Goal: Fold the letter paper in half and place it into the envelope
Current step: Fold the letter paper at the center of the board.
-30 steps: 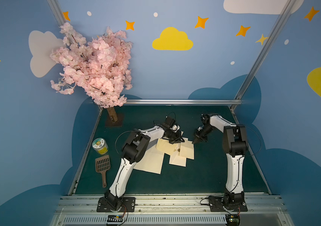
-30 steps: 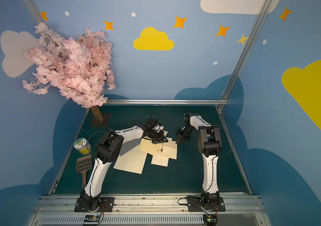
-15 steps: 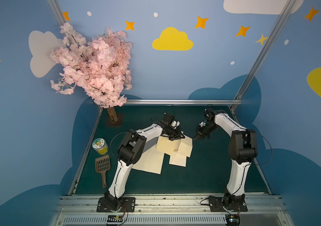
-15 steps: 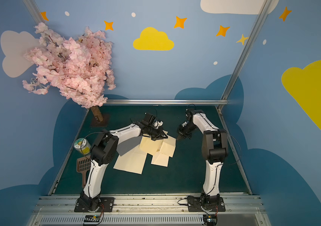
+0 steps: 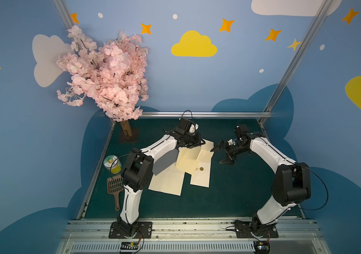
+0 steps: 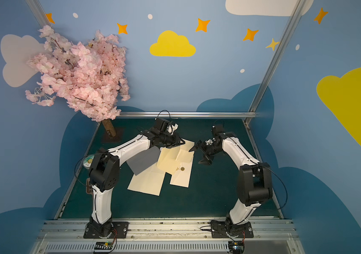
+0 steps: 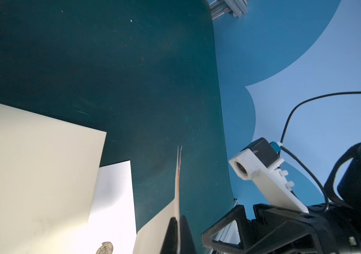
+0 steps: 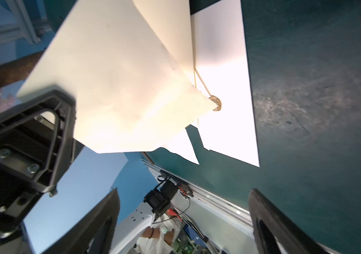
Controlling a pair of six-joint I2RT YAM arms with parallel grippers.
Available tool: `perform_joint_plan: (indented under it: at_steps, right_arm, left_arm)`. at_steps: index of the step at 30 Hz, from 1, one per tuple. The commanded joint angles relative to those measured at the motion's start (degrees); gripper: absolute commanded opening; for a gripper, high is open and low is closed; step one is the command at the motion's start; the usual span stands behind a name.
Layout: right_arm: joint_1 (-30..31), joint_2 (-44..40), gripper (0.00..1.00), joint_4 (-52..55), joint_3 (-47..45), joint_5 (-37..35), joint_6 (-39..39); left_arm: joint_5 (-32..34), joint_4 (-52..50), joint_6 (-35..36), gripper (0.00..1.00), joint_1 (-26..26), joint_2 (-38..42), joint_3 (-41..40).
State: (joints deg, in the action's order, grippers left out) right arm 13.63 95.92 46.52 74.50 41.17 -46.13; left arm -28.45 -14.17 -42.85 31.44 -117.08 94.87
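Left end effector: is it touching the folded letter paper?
Touching. The left wrist view shows the folded letter paper pinched edge-on between the shut jaws of the left end effector.

A robot lab's staged test cell: cartoon-painted walls (image 5: pixel 197 88), aluminium framing (image 5: pixel 203 114), a blossom tree (image 5: pixel 107 77).

The cream paper (image 5: pixel 186 160), folded double, hangs tilted above the table (image 5: pixel 230 193), its low corner over the envelope (image 5: pixel 201 180) by the round button (image 5: pixel 201 169). The cream envelope lies flat on the table.
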Motion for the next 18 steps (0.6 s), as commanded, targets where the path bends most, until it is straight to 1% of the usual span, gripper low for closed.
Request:
perform_joint_plan:
  at_steps: [1,5,10,18]
  right_arm:
    - [0.4,-4.3,0.91,-13.0,-4.5,3.2,-12.6]
    - [0.9,-7.4,0.91,-24.4,-10.7,2.7,-23.5]
    - [1.7,-8.2,0.91,-34.5,-15.6,1.3,-33.5]
    - [3.6,-4.9,0.91,-43.8,-17.3,-0.4,-42.9]
  left_arm:
    - [3.6,-0.8,2.4,0.03,-0.1,3.2,-2.0]
    - [6.5,1.2,2.8,0.03,0.4,6.0,-4.9]
    - [9.3,4.6,1.8,0.03,1.5,8.8,-8.2]
    - [12.0,11.0,-1.5,0.03,3.5,12.7,-14.7]
